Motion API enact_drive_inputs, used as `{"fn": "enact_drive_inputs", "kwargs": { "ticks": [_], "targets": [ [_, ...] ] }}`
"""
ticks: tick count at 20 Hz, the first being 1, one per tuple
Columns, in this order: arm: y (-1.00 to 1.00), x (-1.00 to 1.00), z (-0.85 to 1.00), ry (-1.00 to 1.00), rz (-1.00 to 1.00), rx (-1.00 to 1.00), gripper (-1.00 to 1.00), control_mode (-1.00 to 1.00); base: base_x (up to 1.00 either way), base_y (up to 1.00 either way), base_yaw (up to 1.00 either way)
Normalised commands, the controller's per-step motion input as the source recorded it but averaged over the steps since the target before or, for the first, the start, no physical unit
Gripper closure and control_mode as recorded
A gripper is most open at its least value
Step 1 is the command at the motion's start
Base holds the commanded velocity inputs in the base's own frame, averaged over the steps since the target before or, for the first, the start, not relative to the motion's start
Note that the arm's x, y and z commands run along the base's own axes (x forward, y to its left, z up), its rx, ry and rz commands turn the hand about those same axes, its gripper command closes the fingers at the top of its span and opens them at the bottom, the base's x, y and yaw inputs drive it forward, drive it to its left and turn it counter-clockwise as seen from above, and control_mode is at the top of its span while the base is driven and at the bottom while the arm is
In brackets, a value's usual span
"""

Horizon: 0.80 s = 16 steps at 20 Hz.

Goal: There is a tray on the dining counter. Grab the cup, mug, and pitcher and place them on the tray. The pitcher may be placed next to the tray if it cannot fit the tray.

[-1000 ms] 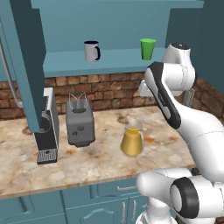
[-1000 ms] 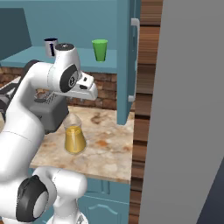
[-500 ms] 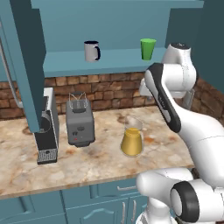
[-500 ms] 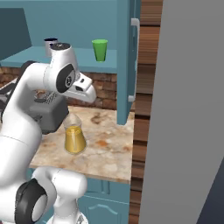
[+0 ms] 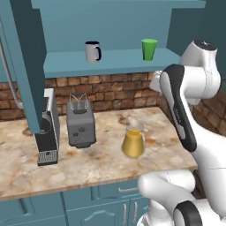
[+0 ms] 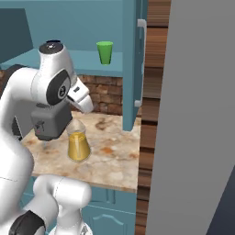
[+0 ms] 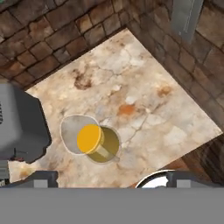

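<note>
The pitcher, clear glass with orange-yellow liquid, stands upright on the marble worktop. On the teal shelf above are the grey mug with a dark handle and, to its right, the green cup. My gripper hangs high above the worktop, looking down on the pitcher. Its fingertips stand wide apart, open, with nothing between them. The tray and the dining counter are out of view.
A grey toaster stands left of the pitcher, and a coffee machine further left. A brick wall backs the worktop. A teal cabinet panel and a tall grey slab close off the right.
The arm's upper part has shifted a little to the left in the right base view, and the hand sits slightly lower. The pitcher, mug and cup have not moved.
</note>
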Motion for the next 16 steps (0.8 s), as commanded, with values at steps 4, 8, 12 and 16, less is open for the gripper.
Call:
{"fn": "enact_drive_inputs", "kwargs": {
  "ticks": [4,8,12,16],
  "targets": [
    [0.00,-0.39,0.32,-0.24,-0.27,0.20,-1.00,-1.00,0.00,0.00,0.00],
    [0.00,-0.26,0.41,-0.26,-0.26,0.22,-1.00,-1.00,0.00,0.00,0.00],
    [0.00,-0.07,0.29,-0.21,-0.21,0.24,-1.00,-1.00,0.00,0.00,0.00],
    [-0.02,-0.04,0.32,-0.17,-0.17,0.25,-1.00,-1.00,0.00,0.00,0.00]
  ]
}}
